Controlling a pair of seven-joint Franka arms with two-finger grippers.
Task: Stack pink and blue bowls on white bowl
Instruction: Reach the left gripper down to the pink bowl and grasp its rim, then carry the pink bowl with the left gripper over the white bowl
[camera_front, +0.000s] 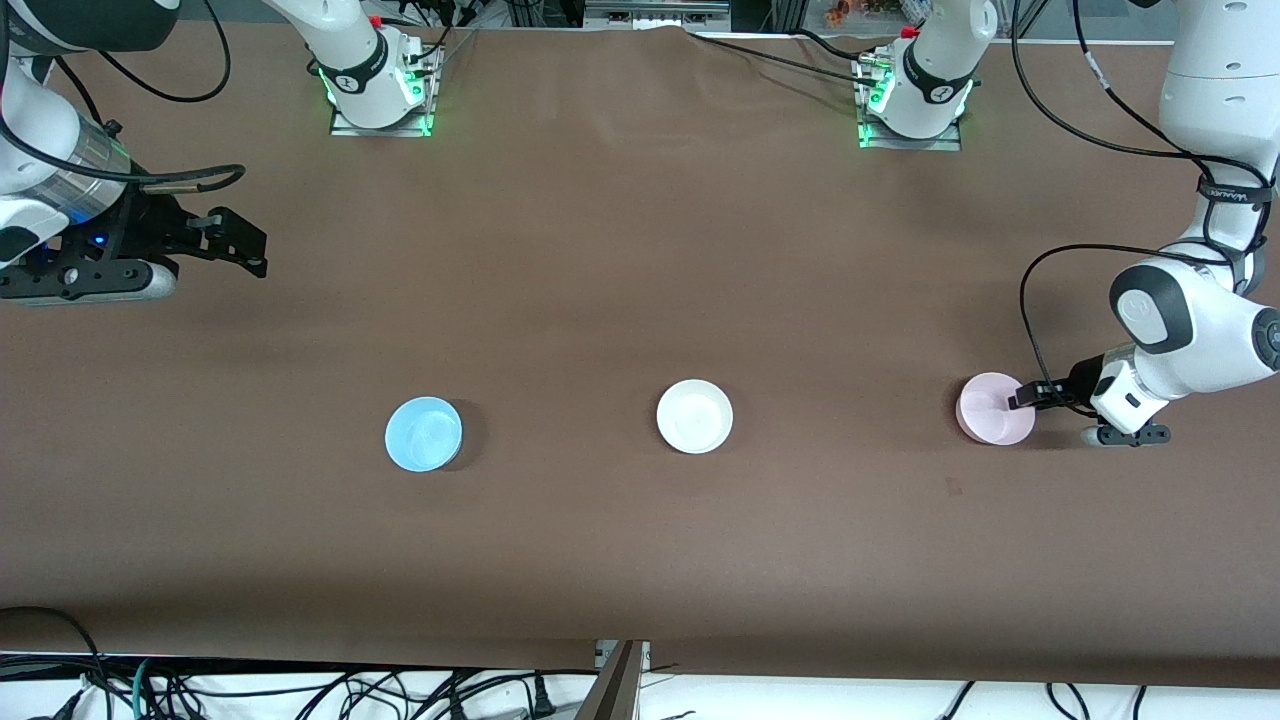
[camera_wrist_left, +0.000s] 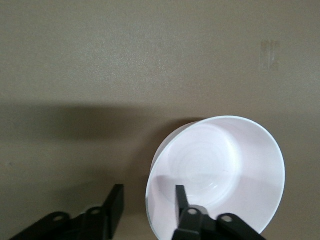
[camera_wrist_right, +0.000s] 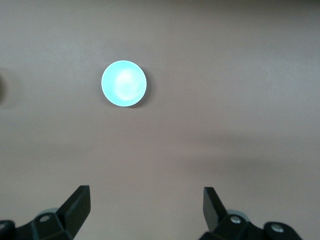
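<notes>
Both arms are glossy white with dark grey joint caps; their bases (camera_front: 378, 95) at the top of the front view are bolted to metal plates glowing green, each with a red tip. Black cables (camera_front: 1040, 290) loop along the links. The right gripper (camera_front: 235, 245) is black, under a silver wrist ring. The left gripper (camera_front: 1022, 400) has slim black fingers (camera_wrist_left: 181, 197) with round screw holes.
</notes>
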